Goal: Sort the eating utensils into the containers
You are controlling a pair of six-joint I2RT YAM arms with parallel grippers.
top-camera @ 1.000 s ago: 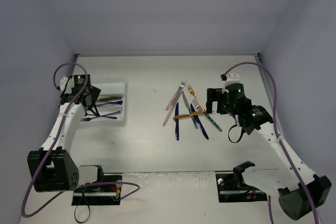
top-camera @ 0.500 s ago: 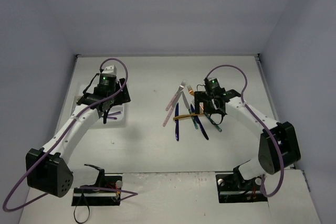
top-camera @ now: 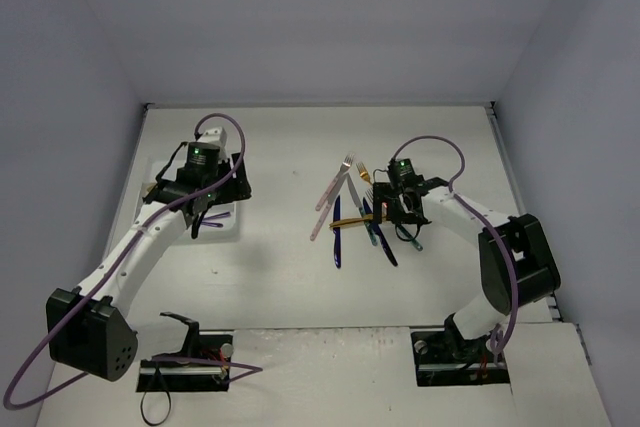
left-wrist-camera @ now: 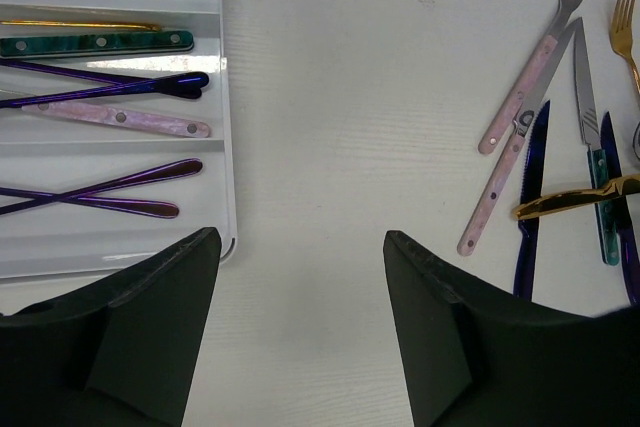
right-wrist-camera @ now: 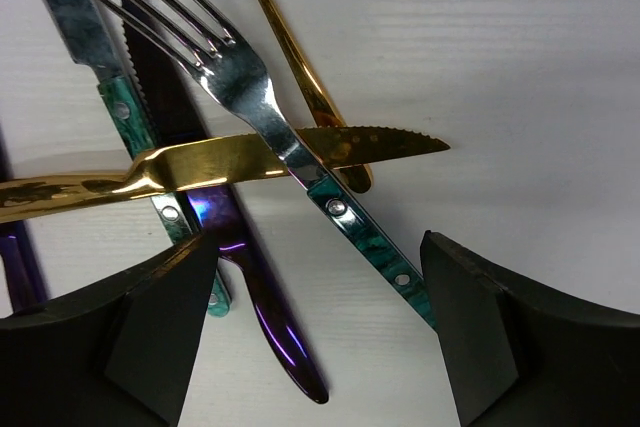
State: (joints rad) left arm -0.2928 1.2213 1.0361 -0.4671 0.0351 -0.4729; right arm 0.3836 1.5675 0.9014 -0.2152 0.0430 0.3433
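The white cutlery tray point(left-wrist-camera: 228, 147) holds several utensils: a gold one point(left-wrist-camera: 80, 24), a teal-handled one point(left-wrist-camera: 100, 43), purple ones point(left-wrist-camera: 110, 92) and a pink-handled one point(left-wrist-camera: 120, 117). My left gripper point(left-wrist-camera: 300, 327) is open and empty above bare table just right of the tray point(top-camera: 232, 219). The loose pile point(top-camera: 345, 209) lies mid-table. My right gripper point(right-wrist-camera: 320, 327) is open low over it. Its jaws stand either side of a teal-handled fork point(right-wrist-camera: 330, 207) and a purple knife handle point(right-wrist-camera: 240, 267), which cross under and over a gold knife point(right-wrist-camera: 250, 162).
The left wrist view shows the pile's left side: a pink-handled fork point(left-wrist-camera: 540, 67), a pink-handled knife point(left-wrist-camera: 510, 162), a dark blue knife point(left-wrist-camera: 530, 187) and a gold fork point(left-wrist-camera: 625, 37). A silver knife with a teal handle point(right-wrist-camera: 110, 87) lies beside the right gripper's left jaw.
My left gripper has swung from over the tray to its right edge. My right gripper has moved left and down onto the pile.
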